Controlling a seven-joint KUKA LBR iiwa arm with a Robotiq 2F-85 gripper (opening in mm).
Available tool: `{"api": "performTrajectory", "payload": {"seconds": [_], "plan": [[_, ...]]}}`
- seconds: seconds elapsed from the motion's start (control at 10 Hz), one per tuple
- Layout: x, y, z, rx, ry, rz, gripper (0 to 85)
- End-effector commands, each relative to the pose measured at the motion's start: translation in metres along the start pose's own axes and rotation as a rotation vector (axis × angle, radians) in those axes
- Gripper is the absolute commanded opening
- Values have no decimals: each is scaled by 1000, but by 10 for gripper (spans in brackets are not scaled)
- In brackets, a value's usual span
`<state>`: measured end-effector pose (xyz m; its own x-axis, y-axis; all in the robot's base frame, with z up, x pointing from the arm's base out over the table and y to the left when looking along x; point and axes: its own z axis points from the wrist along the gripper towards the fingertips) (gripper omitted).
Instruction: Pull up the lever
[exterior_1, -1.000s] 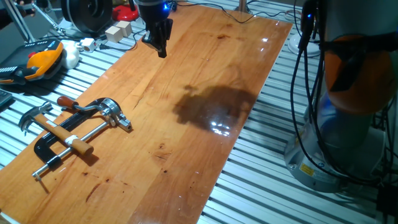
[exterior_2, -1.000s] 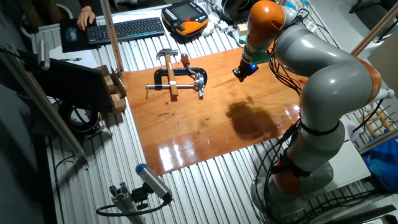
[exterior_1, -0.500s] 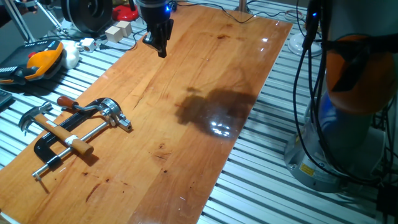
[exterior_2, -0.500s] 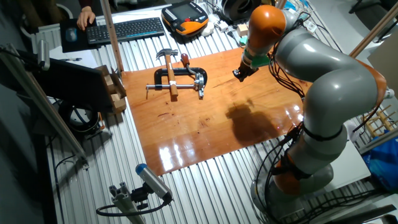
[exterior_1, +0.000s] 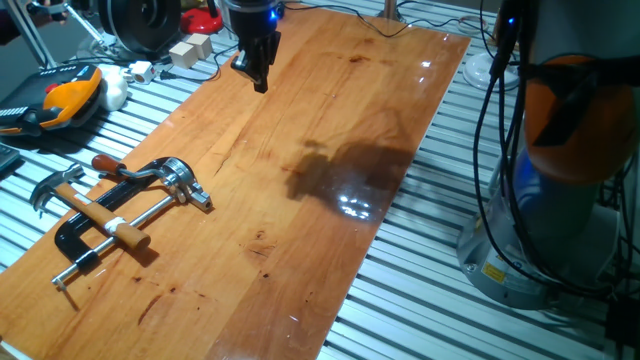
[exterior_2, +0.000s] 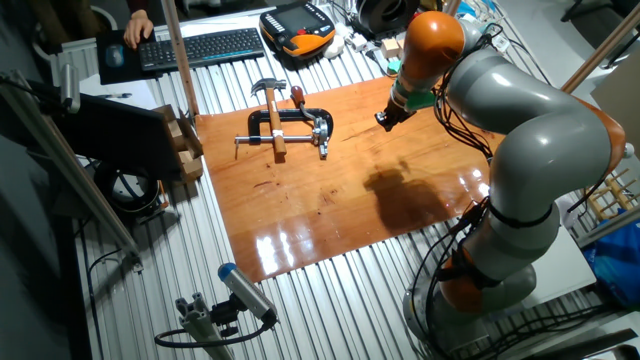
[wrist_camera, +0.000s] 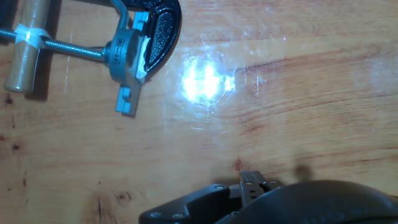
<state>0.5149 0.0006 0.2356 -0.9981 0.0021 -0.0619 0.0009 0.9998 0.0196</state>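
The black bar clamp (exterior_1: 75, 240) lies on the wooden board near its left end. Its chrome head (exterior_1: 183, 182) carries the lever (exterior_1: 135, 172), a slim curved silver arm with a reddish-brown tip, lying low along the board. In the other fixed view the lever (exterior_2: 303, 103) lies at the clamp's far side. The hand view shows the chrome head (wrist_camera: 127, 59) at top left; part of the lever's silver arm shows at the top edge of that view. My gripper (exterior_1: 260, 84) hangs above the board's far edge, well away from the clamp, fingers together and empty. It also shows in the other fixed view (exterior_2: 381, 123).
A hammer (exterior_1: 62, 190) with a wooden shaft lies across the clamp's silver rod (exterior_1: 150, 212). An orange and black pendant (exterior_1: 62, 98), cables and small blocks (exterior_1: 190, 50) lie off the board's far end. The robot base (exterior_1: 560, 200) stands to the right.
The arm's upper joints have shifted slightly. The gripper has stayed nearly in place above the board's far edge. The clamp and the hammer have not moved.
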Motion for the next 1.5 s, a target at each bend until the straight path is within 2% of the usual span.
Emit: {"api": "performTrajectory", "payload": {"seconds": [0.0, 0.2, 0.3, 0.6, 0.8, 1.1, 1.4], "plan": [[0, 0, 0, -7, 14, 2, 0], [0, 0, 0, 3, 5, 14, 0], [0, 0, 0, 1, 16, 15, 0], [0, 0, 0, -8, 22, 0, 0], [0, 0, 0, -4, 34, -1, 0], [0, 0, 0, -5, 14, -4, 0], [0, 0, 0, 1, 16, -12, 0]]}}
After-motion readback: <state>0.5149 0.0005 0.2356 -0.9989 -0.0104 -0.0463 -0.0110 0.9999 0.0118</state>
